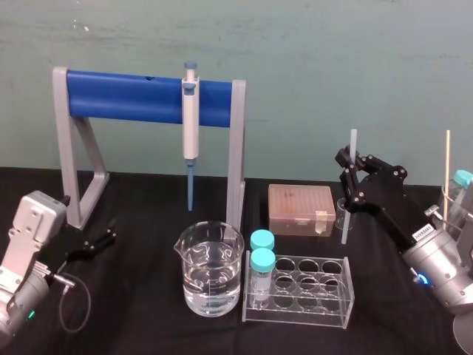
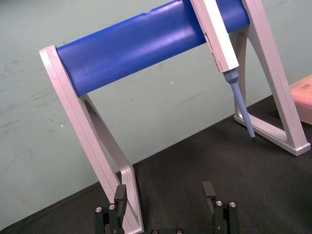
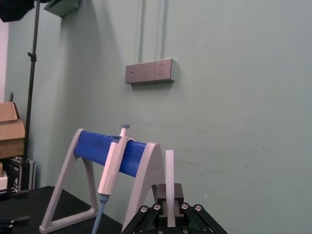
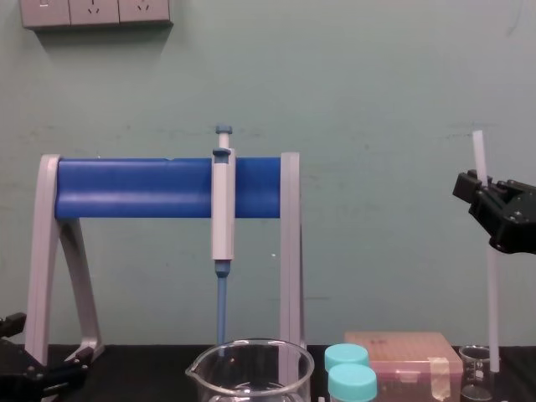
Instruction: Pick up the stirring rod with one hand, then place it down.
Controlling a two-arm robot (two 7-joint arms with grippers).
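The stirring rod [image 1: 349,185] is a thin translucent white stick standing nearly upright at the right of the table. My right gripper [image 1: 349,167] is shut on its upper part, and the top of the rod sticks out above the fingers. The chest view shows the rod [image 4: 491,293] reaching down beside the small glass beaker [image 4: 475,373], with the right gripper [image 4: 480,188] high on it. In the right wrist view the rod [image 3: 169,170] rises from between the fingers [image 3: 161,195]. My left gripper [image 2: 165,195] is open low at the left [image 1: 103,238], next to the stand's leg.
A grey stand with a blue bar [image 1: 133,96] holds a pipette [image 1: 191,126]. In front are a large beaker of water [image 1: 211,270], a clear tube rack [image 1: 303,288] with two blue-capped tubes, and a tan tip box [image 1: 301,208]. A wooden stick [image 1: 446,174] stands at far right.
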